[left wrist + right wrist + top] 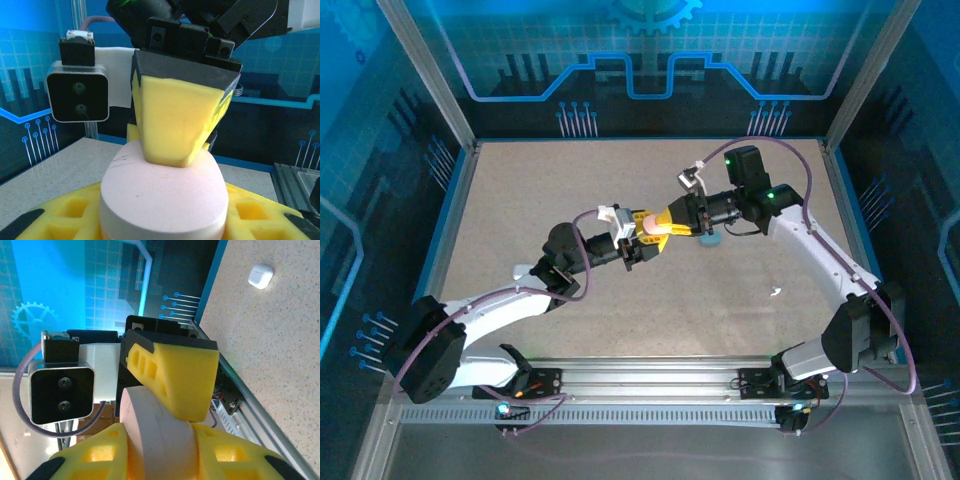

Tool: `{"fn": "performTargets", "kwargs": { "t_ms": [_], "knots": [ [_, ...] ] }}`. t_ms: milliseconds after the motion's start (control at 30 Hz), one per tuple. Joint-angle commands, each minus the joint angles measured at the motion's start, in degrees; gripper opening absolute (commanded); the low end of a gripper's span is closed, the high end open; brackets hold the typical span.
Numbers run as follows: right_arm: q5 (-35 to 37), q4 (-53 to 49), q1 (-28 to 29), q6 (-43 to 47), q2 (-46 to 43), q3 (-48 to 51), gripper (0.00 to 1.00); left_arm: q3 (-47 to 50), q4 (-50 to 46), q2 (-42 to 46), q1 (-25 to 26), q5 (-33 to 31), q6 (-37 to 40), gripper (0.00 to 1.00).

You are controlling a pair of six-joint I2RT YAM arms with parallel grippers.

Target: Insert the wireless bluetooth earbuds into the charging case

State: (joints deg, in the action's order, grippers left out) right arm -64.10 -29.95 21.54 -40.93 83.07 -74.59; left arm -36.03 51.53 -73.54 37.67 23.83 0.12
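- Wireless bluetooth earbuds (776, 292): one tiny white piece lying alone on the speckled beige surface (520, 190), toward the right edge and closer to the near edge than the far one, just left of the right arm (820, 250). Too small to make out its shape.
- Pink charging case (160, 195), a thick round puck, held over the middle of the surface where the two arms meet from either side.
- Left fingers (65, 217), padded in yellow foam, set narrow and opening around the charging case, with one pad on each side of the puck in the left wrist view.
- Right fingers (235, 455), also yellow-padded, set narrow on the same charging case from the opposite side. In the right wrist view, a pad against each side of the puck with no gap to be seen. In the left wrist view, the tip of one pad pressed on the far rim of the pink top face.
- Teal rounded case (710, 238) resting on the surface just right of the middle, directly under the right arm's wrist and partly hidden by it.
- Small white rounded piece (260, 276) lying flat on the surface close to an edge beside the blue wall (50, 290), well apart from both sets of fingers. Cannot tell whether a case or something else.
- Grey camera box (78, 92) on the opposite wrist, facing the lens in both wrist views.
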Motion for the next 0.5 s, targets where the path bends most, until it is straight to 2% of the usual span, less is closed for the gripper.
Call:
{"fn": "performTargets", "kwargs": {
  "t_ms": [0,267,467],
  "knots": [
    [0.31,0.68,0.54,-0.16,0.44,0.41,0.19,-2.73,-0.54,-0.29,0.63,-0.03,0.99,0.44],
    [3.94,6.09,-2.57,-4.6,-1.62,2.54,0.15,-2.48,-6.82,1.34,0.57,-1.9,4.48,0.64],
    [9.29,11.77,-8.51,-7.6,-1.63,5.94,0.16,-1.84,-13.55,4.34,0.57,-4.2,6.0,0.71]
  ]
}}
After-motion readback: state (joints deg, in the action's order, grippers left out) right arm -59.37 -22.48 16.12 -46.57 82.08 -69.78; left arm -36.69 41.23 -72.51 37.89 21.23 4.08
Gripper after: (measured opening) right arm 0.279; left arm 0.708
